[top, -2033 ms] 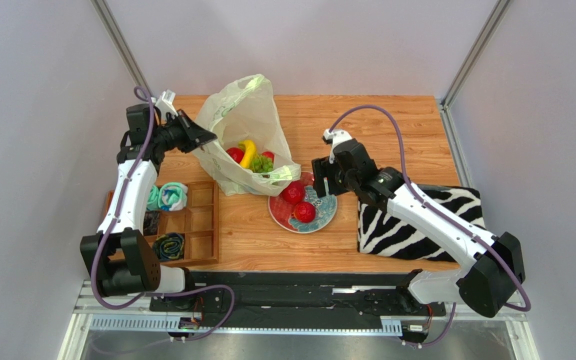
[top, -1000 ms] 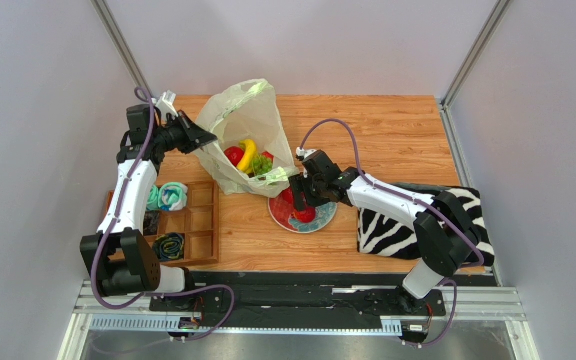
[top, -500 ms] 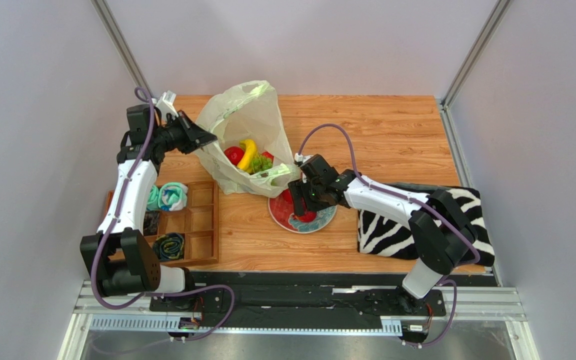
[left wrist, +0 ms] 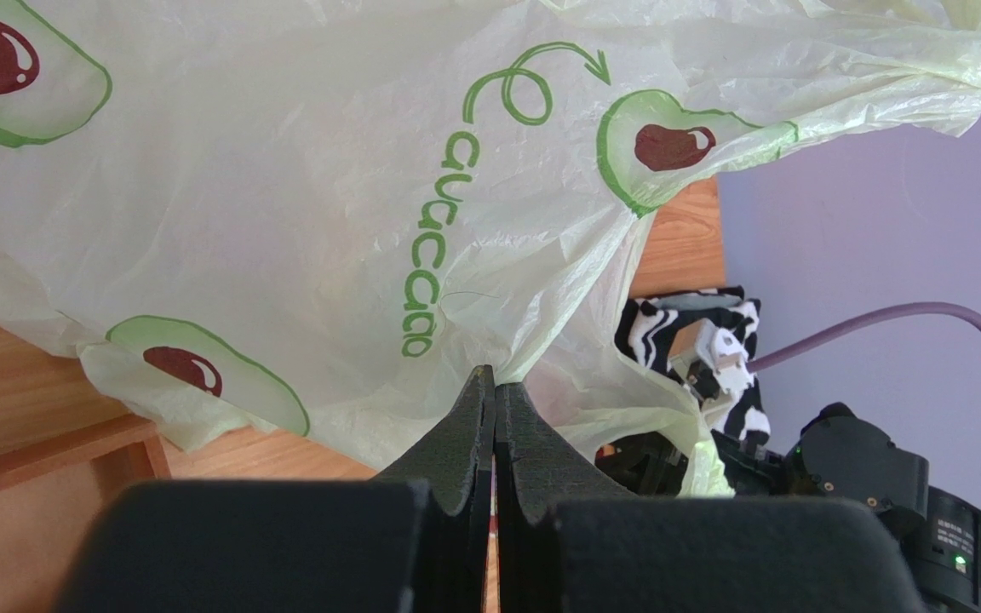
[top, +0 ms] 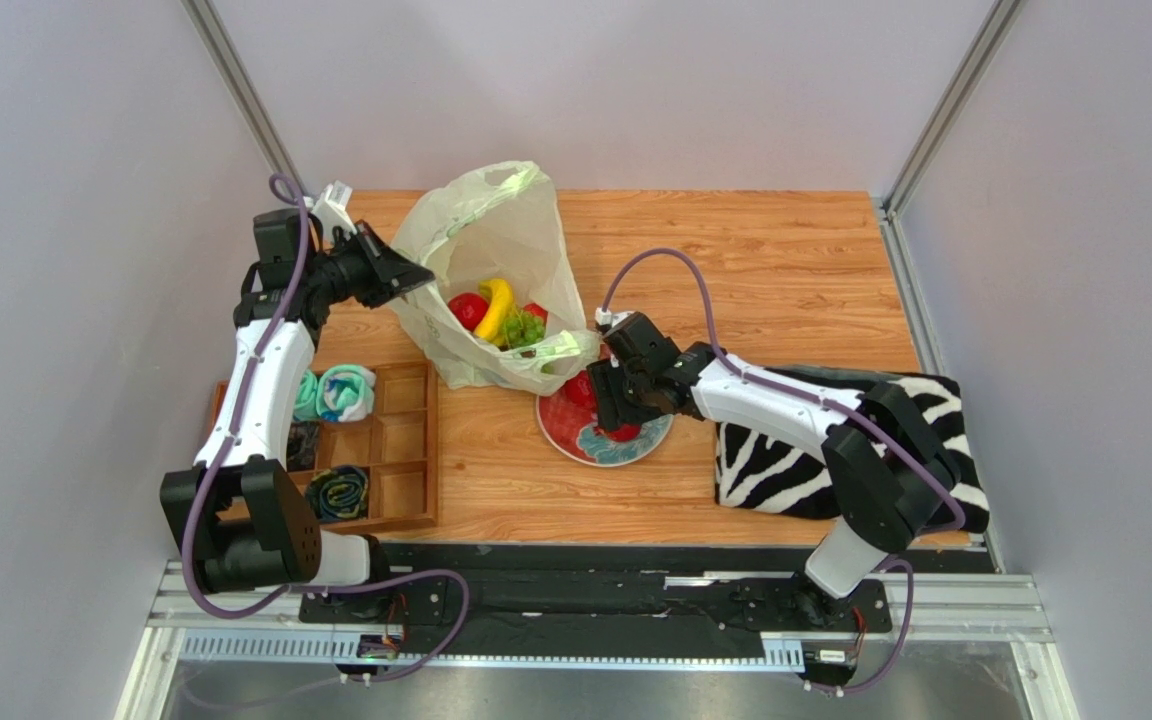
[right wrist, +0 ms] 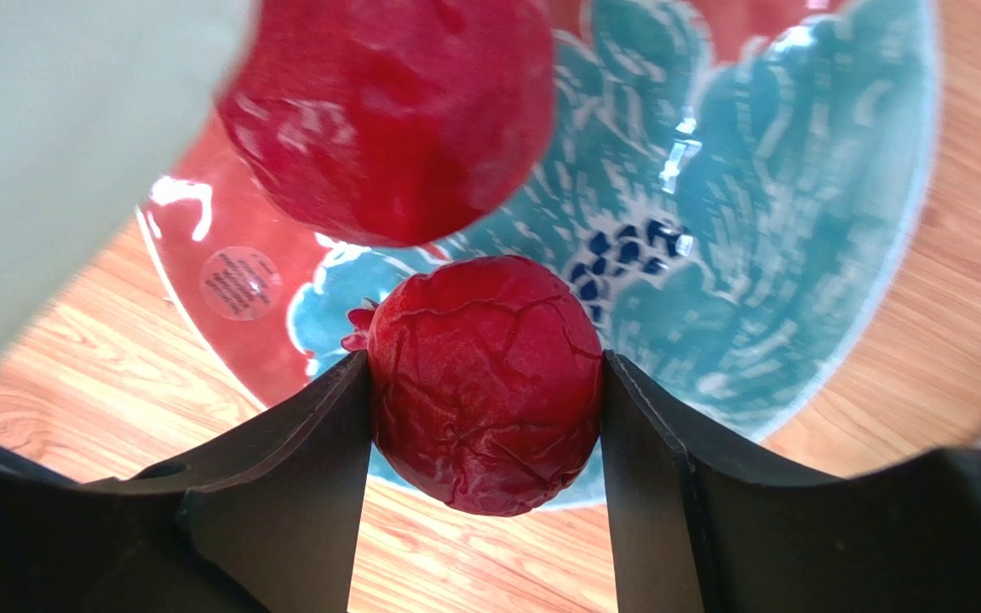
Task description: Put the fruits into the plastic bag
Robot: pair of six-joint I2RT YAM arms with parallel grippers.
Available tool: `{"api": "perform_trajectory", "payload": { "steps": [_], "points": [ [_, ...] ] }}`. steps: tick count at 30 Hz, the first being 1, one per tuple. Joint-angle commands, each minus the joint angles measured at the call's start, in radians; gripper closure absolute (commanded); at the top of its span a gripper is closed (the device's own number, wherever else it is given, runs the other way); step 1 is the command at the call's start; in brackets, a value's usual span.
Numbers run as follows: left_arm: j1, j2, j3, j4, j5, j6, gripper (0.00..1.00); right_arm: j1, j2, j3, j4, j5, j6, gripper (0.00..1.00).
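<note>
Right gripper [top: 615, 402] clasps a red round fruit [right wrist: 486, 383] between its fingers, low over the patterned plate [right wrist: 816, 192], while left gripper [left wrist: 496, 396] pinches the plastic bag [left wrist: 265, 192] just ahead of it; the next move is probably lifting the fruit into the bag's mouth nearby.

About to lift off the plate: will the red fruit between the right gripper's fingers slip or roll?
The red fruit is round, so it would probably roll if released on the plate. Its wrinkled, dull skin likely holds well in the right gripper. It looks toy-like, so it is probably light.
</note>
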Motion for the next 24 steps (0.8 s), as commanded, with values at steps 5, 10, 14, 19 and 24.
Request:
{"api": "perform_trajectory", "payload": {
  "steps": [5,10,14,19,24],
  "points": [
    [0.002,-0.032,0.004,0.010,0.008,0.022,1.00,-0.006,-0.154,0.010,-0.030,0.155,-0.021,0.67],
    [0.002,-0.033,0.001,0.015,0.006,0.021,1.00,-0.034,-0.191,0.077,-0.064,0.193,-0.044,0.68],
    [0.002,-0.035,0.004,0.013,0.008,0.024,1.00,-0.049,-0.192,0.192,-0.102,0.207,-0.068,0.69],
    [0.002,-0.041,0.000,0.012,0.006,0.029,1.00,-0.031,-0.151,0.473,-0.135,0.193,-0.124,0.71],
    [0.002,-0.045,0.001,0.012,0.003,0.030,1.00,0.010,-0.047,0.649,-0.127,0.166,-0.187,0.71]
  ]
}}
